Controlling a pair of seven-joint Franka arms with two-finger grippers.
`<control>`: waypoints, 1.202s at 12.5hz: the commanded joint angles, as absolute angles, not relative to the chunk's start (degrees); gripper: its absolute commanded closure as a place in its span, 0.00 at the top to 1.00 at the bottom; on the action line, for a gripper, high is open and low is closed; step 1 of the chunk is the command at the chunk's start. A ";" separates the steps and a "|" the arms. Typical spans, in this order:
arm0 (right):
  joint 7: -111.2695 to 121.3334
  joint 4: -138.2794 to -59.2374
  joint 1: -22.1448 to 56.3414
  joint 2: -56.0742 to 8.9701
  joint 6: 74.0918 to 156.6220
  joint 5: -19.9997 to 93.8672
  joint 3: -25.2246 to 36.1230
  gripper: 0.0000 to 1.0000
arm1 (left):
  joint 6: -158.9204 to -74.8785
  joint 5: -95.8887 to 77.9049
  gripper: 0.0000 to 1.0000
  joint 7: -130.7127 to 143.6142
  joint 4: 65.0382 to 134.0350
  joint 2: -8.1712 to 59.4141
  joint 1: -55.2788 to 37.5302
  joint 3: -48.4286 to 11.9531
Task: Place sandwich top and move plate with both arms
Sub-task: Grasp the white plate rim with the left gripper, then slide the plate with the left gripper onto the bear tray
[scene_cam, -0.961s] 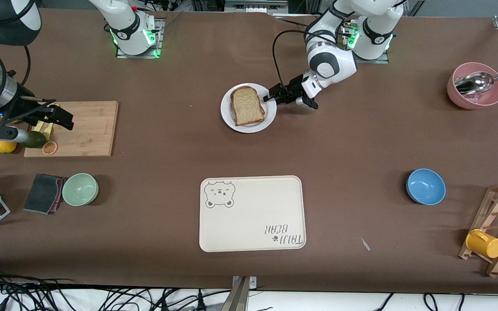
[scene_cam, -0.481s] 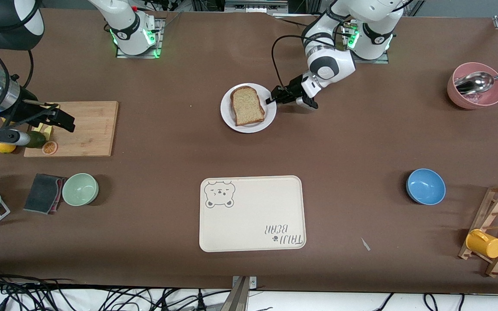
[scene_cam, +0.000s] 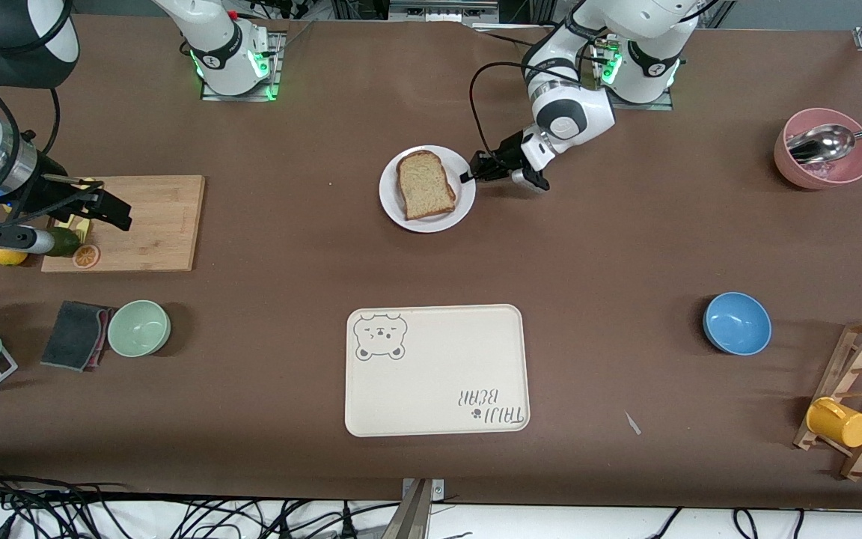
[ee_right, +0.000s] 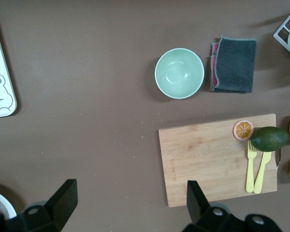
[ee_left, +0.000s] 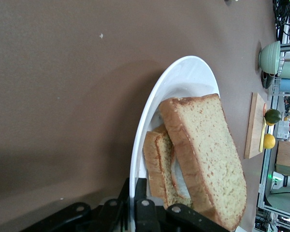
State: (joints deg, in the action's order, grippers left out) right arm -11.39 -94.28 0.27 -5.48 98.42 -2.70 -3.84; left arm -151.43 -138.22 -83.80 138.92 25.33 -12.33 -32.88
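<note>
The white plate [scene_cam: 394, 212] lies mid-table, nearer the robots' bases than the bear tray. On it the sandwich top [scene_cam: 425, 185], a speckled tan slice, rests over another slice [ee_left: 156, 166]. My left gripper [scene_cam: 470, 177] is shut on the plate's rim [ee_left: 146, 107] at the edge toward the left arm's end, one finger above the rim and one below. Over the wooden cutting board [scene_cam: 148, 223], my right gripper [scene_cam: 120, 211] hangs open and empty. The right wrist view shows its gripper [ee_right: 130, 191] spread over the board's corner [ee_right: 183, 145].
The cream bear tray [scene_cam: 437, 368] lies nearer the front camera than the plate. A green bowl [scene_cam: 139, 328] and dark cloth [scene_cam: 75, 335] lie near the board. A blue bowl [scene_cam: 737, 323], pink bowl with ladle [scene_cam: 824, 148] and mug rack [scene_cam: 857, 404] stand at the left arm's end.
My left gripper has closed onto the plate's rim. The plate has slid slightly toward the right arm's end. The right gripper has barely drifted.
</note>
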 commanded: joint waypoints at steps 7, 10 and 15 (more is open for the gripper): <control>-9.84 -93.78 0.53 -4.66 96.77 0.53 -3.43 1.00 | -148.27 -141.06 0.00 -96.77 137.73 28.30 -7.12 -32.70; -9.14 -93.78 0.53 -4.75 96.42 -0.17 -3.43 1.00 | -147.57 -140.80 0.00 -96.59 137.55 27.77 -4.23 -33.13; -9.05 -93.78 0.53 -4.66 95.98 -0.18 -3.34 1.00 | -148.01 -140.54 0.00 -93.79 132.46 27.69 -3.25 -33.05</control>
State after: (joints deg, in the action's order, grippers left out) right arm -10.11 -94.22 0.34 -5.31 97.23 -0.42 -3.60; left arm -147.42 -138.29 -93.44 135.59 27.09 -4.24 -32.46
